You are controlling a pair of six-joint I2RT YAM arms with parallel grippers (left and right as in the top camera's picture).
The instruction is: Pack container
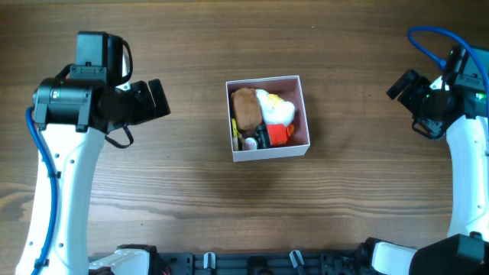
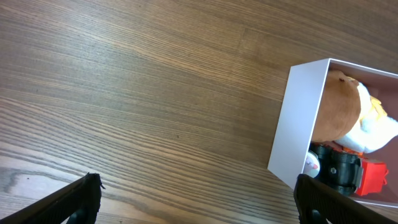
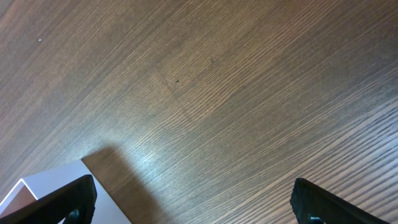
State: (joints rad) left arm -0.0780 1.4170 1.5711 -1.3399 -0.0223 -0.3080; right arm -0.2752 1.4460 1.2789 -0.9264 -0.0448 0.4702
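Left gripper [image 1: 159, 98] and right gripper [image 1: 397, 84] hang spread wide and empty, well apart from the container [image 1: 269, 153].
It sits mid-way across the table [image 1: 191, 198], crowded with toys [image 1: 245, 108]; packing looks done, hence both arms being clear.

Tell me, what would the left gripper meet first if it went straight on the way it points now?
Probably the bare wooden table: in its wrist view only wood lies ahead of the left gripper, and the container sits off to the right. Depth is unclear.
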